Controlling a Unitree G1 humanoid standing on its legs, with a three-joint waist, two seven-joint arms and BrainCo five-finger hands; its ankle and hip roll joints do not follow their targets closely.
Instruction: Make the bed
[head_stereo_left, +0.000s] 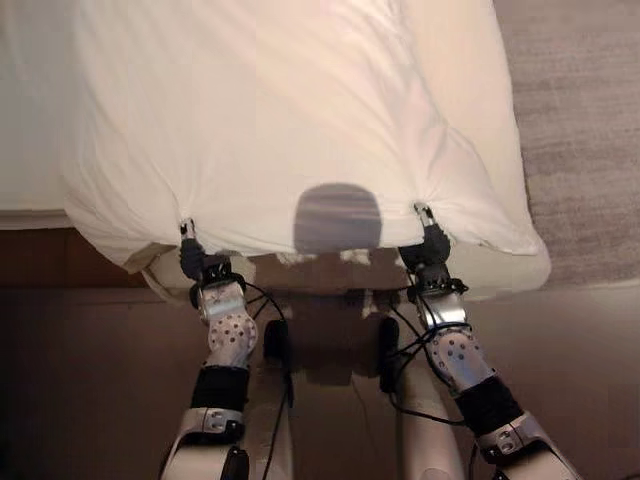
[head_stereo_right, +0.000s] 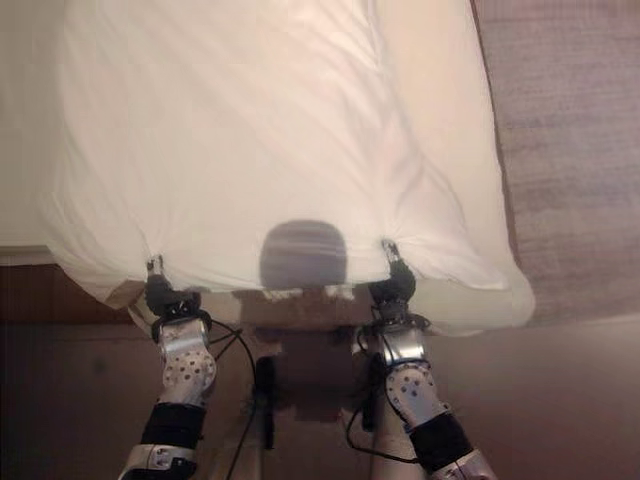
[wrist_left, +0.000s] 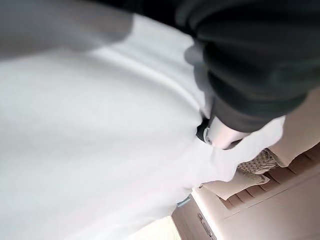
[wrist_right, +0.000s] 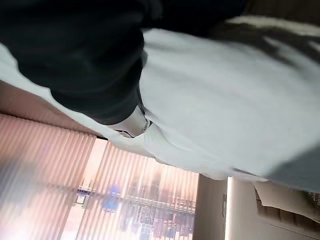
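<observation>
two hands (left hand (head_stereo_left: 193, 255), right hand (head_stereo_left: 432, 243)) pinch one white duvet (head_stereo_left: 290, 120)

Both eye views look steeply down from head height at the foot of the bed, sharing the white duvet (head_stereo_left: 290, 110) across the upper frame and both arms at the bottom. Each wrist view sits very close above the cloth, angled across it: the left toward wooden furniture, the right toward window blinds (wrist_right: 55, 170).
</observation>
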